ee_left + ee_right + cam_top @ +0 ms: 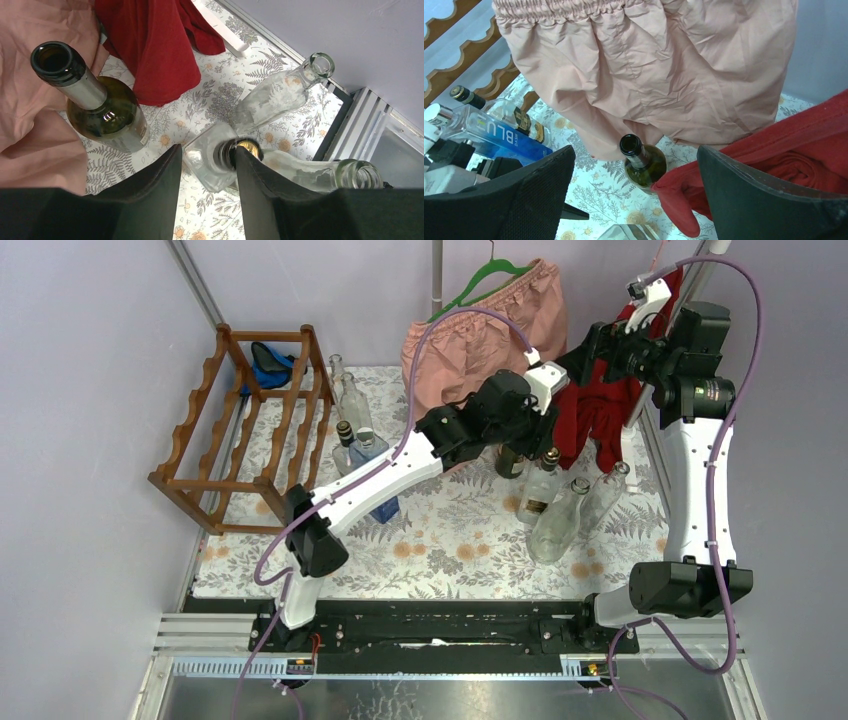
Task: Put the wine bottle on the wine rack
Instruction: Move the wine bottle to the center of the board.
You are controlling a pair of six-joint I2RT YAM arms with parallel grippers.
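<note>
A fern-and-flower patterned cloth (450, 540) covered the desk. At the back, a pale pink garment (480, 330) with a gathered elastic edge hung from a green hanger (490, 275), its hem reaching down to the cloth. Just to its right hung a red garment (590, 415). Two clear glass bottles (560, 525) (605, 495) sat close together near the cloth's right edge, both uncapped. Toward the left, a blue bottle (499, 137) lettered "BLU" stood with a gold-capped, dark-labelled bottle (499, 112) just behind it, and a tall clear bottle (352, 400) stood farther back. A blue cloth item (268, 362) lay in the far left corner.
</note>
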